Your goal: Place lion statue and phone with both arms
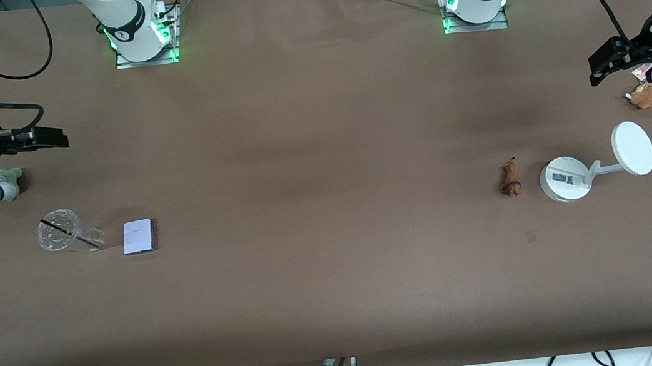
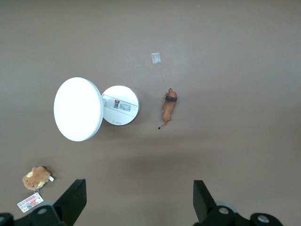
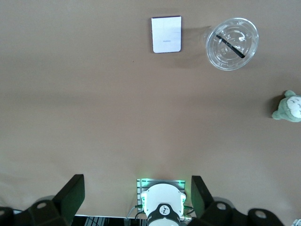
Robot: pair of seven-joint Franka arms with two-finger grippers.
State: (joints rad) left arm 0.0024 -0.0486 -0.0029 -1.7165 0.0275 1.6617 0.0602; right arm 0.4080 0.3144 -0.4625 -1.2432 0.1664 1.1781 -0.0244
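The lion statue [image 1: 510, 178] [image 2: 168, 107], a small reddish-brown figurine, lies on the brown table toward the left arm's end, beside a white stand. The lavender-white phone [image 1: 138, 236] [image 3: 166, 34] lies flat toward the right arm's end, beside a clear cup. My left gripper [image 1: 599, 69] [image 2: 139, 188] hangs open and empty in the air over the table's end by a brown plush, apart from the lion. At the other end of the table my right gripper [image 1: 57, 137] [image 3: 136, 184] is also up in the air, open and holding nothing, well away from the phone.
A clear plastic cup [image 1: 65, 232] [image 3: 232, 43] with a black straw stands upright. A green plush [image 1: 4, 181] [image 3: 288, 107] sits under the right arm. The white disc stand [image 1: 564, 177] [image 2: 120, 104] and a tagged brown plush [image 1: 646, 95] [image 2: 36, 177] are near the left arm.
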